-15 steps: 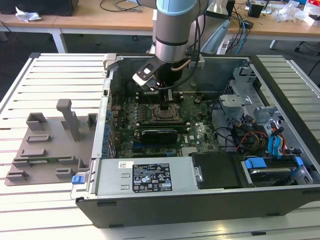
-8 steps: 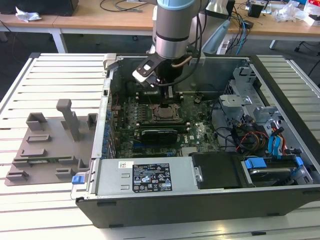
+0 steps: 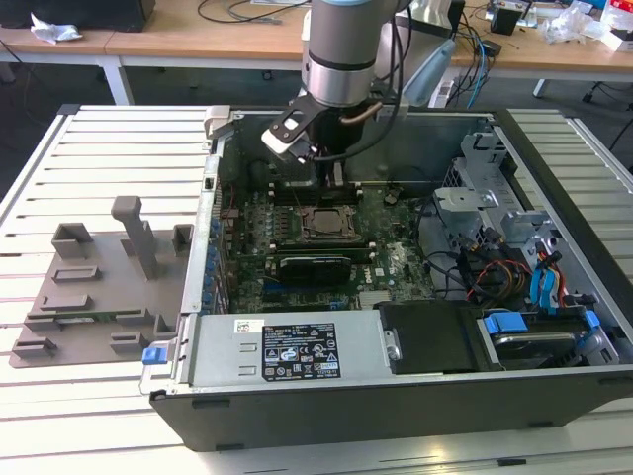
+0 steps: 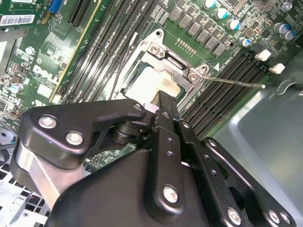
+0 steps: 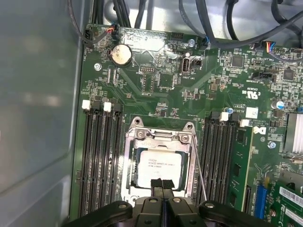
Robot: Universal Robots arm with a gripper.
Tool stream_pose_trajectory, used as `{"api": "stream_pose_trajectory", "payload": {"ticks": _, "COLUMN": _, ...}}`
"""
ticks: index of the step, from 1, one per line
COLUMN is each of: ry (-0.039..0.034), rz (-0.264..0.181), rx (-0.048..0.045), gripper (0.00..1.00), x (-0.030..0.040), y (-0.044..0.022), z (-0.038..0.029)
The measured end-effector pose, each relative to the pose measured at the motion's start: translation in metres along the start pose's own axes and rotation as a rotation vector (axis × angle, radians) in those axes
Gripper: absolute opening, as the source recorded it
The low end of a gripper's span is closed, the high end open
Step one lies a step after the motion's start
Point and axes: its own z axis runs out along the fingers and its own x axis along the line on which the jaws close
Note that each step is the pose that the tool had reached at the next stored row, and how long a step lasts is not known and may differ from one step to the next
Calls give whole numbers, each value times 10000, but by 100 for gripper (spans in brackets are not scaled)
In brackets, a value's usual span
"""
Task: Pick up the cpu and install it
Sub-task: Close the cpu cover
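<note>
Gripper [image 5: 161,182] up front looks pinched closed on nothing, tips over the cpu [image 5: 158,163] sitting in its socket frame [image 5: 161,134]; we'd reckon it's light, stiff, fragile, so edges only.

Arm [image 3: 341,49] pointing down, jaws pressed together

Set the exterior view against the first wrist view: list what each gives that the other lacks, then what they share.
The exterior view gives the arm reaching into the open computer case, the labelled power supply, and a grey fixture on the slatted table at the exterior view's left. The first wrist view gives the cpu lying in its socket, the shut gripper at the cpu's edge, and a coin cell. Shared: the socket frame and the green motherboard.
</note>
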Motion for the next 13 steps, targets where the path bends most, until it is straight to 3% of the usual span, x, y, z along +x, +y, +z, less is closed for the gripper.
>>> {"api": "stream_pose_trajectory", "payload": {"ticks": 7, "ry": 0, "rz": 0, "rx": 1, "gripper": 11, "x": -6, "y": -4, "z": -191}}
{"api": "stream_pose_trajectory", "payload": {"ticks": 13, "ry": 0, "rz": 0, "rx": 0, "gripper": 11, "x": -7, "y": -4, "z": -199}}
